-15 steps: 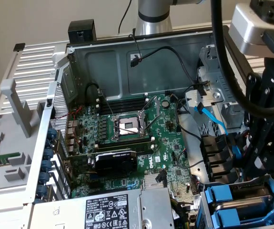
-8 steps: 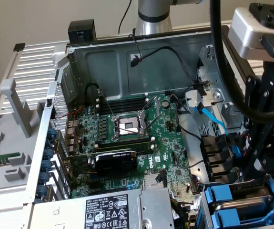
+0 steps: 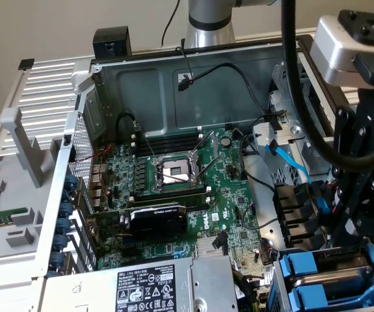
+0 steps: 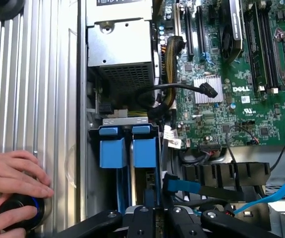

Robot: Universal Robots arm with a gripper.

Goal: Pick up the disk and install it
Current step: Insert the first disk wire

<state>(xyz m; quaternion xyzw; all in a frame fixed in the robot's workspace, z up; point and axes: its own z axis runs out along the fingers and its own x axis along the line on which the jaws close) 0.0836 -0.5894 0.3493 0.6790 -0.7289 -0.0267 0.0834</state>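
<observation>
The disk [image 4: 144, 148] stands on edge in its blue carrier in the drive bay, in the slot nearer the motherboard; in the exterior view the disk [image 3: 304, 266] sits low on the right. My black gripper [image 4: 154, 210] is right over its rear edge, jaws drawn close together on the drive's thin edge. An empty blue carrier sits in the neighbouring slot, touching nothing of mine. In the exterior view my gripper [image 3: 350, 242] hangs just above the bay.
The grey power-supply box [image 4: 122, 44] lies beyond the bay. The motherboard [image 3: 193, 188], blue SATA cables [image 4: 182, 187] and black cables [image 4: 182, 88] crowd the bay's side. A person's hand [image 4: 13, 173] rests on a black knob [image 4: 18, 214] outside the case wall.
</observation>
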